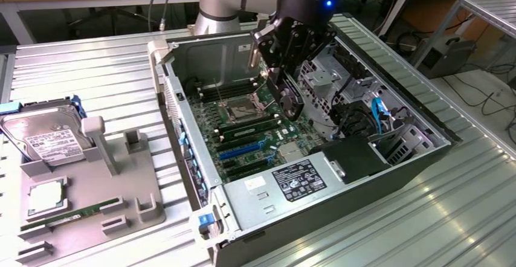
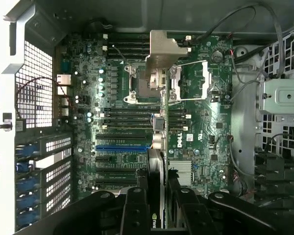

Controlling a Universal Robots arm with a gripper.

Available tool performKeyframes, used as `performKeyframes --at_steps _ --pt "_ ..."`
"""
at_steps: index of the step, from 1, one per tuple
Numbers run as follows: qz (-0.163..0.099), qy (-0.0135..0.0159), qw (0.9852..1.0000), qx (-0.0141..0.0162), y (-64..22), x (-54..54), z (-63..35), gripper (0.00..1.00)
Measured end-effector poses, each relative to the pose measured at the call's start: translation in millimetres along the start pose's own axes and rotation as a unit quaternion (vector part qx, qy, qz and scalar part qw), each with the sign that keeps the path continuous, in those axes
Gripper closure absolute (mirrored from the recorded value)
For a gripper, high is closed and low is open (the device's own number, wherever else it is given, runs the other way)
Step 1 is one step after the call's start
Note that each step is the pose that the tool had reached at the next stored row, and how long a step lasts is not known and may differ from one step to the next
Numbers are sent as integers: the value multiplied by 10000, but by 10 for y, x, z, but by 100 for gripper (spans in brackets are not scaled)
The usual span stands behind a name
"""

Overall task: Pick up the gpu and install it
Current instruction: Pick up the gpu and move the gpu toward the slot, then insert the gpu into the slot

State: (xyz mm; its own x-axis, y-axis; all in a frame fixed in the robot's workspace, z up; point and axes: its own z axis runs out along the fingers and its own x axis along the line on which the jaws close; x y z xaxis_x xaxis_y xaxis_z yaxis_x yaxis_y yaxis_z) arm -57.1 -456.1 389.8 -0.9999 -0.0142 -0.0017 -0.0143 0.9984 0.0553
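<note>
On the exterior view's left, a hard drive (image 1: pixel 48 143) lies on a grey tray (image 1: pixel 121 218). Over the open case (image 1: pixel 419 158), the gripper (image 1: pixel 284 83) pinches the gpu (image 1: pixel 292 105) tight, edge down. I think it must line up with the blue slot (image 2: pixel 122 147), then go down straight and slow. The board (image 2: pixel 201 103) says "DELL".

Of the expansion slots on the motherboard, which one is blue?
The long slot second from the memory slots is blue; the other expansion slots are black.
</note>
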Motion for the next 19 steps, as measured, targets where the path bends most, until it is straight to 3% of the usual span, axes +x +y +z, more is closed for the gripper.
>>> performKeyframes --at_steps 14,19 --pt "-12 0 10000 3 0 -1 2 74" --pt "-449 25 9990 4 0 0 8 74"
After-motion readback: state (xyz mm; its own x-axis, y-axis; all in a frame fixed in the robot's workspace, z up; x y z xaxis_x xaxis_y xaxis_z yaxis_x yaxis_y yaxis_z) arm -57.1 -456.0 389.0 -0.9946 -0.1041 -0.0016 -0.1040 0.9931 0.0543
